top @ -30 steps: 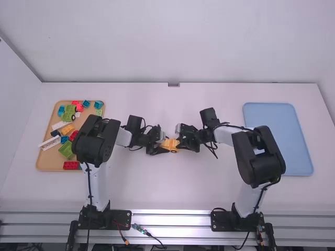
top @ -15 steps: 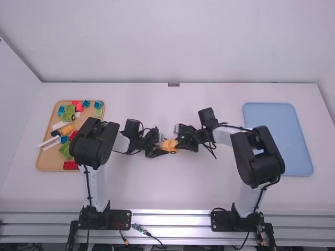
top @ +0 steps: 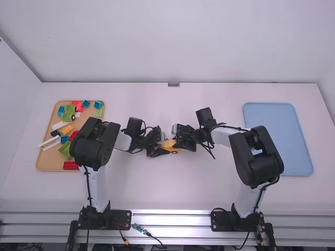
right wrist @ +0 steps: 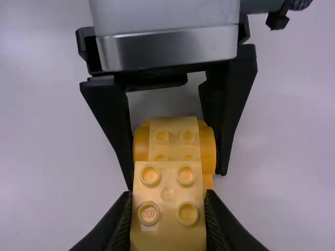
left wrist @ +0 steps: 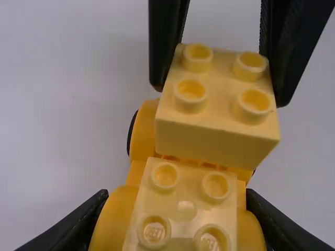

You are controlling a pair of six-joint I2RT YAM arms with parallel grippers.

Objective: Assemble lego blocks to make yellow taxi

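Mid-table, my left gripper [top: 159, 148] and my right gripper [top: 181, 140] face each other across the yellow car body [top: 171, 148]. In the left wrist view, my left gripper [left wrist: 175, 222] is shut on the car body [left wrist: 141, 138], which carries a pale yellow 2x2 brick [left wrist: 184, 196]. A second pale yellow brick [left wrist: 215, 109] sits between the other arm's fingers, over the car's far part; whether it touches the body I cannot tell. My right gripper [right wrist: 168, 209] is shut on that second brick [right wrist: 167, 193] in the right wrist view, and a rounded yellow part shows at the car's side.
On the left, a wooden tray [top: 47, 165] holds several loose bricks in green, red, blue, white and orange, partly beneath the left arm. A blue tray [top: 277, 138] lies on the right, beside the right arm.
My right gripper has moved slightly left over the car body, its brick still held. My left gripper has shifted only a little, keeping hold of the car.
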